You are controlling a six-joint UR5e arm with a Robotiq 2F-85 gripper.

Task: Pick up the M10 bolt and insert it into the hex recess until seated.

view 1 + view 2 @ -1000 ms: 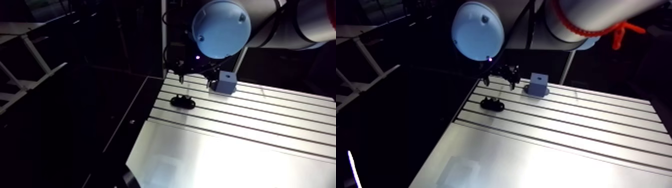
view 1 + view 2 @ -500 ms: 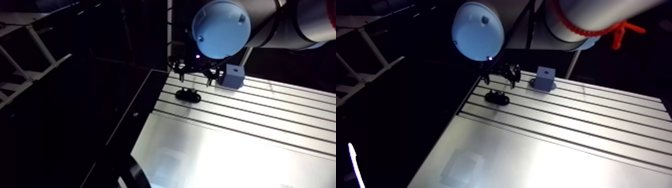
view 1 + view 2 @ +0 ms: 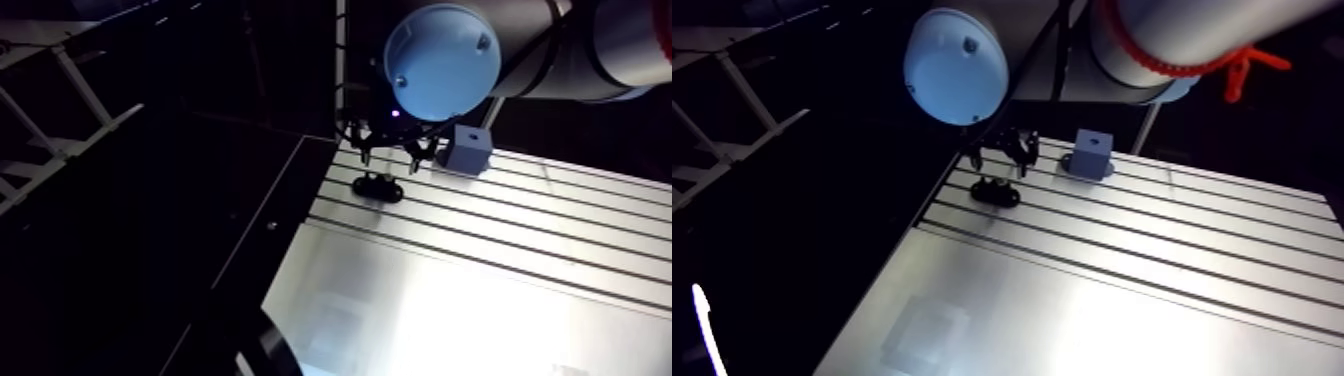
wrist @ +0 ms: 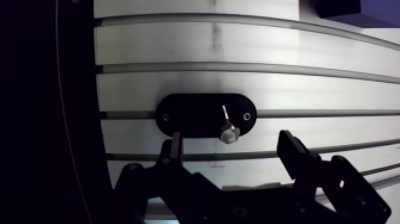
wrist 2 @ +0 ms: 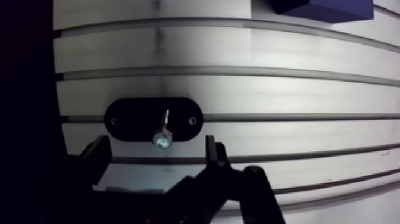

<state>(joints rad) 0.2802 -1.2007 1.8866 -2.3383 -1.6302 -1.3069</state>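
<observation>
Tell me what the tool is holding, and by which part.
Nothing. The tool is open and empty; the bolt rests untouched on the black oval plate, under the gap between its fingers.

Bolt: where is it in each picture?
Wrist view: the bolt lies on the black plate, its head between the open pincer's fingers.
Arm view: the bolt is too small to make out; it should be on the plate just below the pincer.
Shared landmark: the black plate.

Bolt (image 5: 162, 134) on black oval plate (image 5: 128, 121), between spread fingers (image 5: 211, 155).
</observation>
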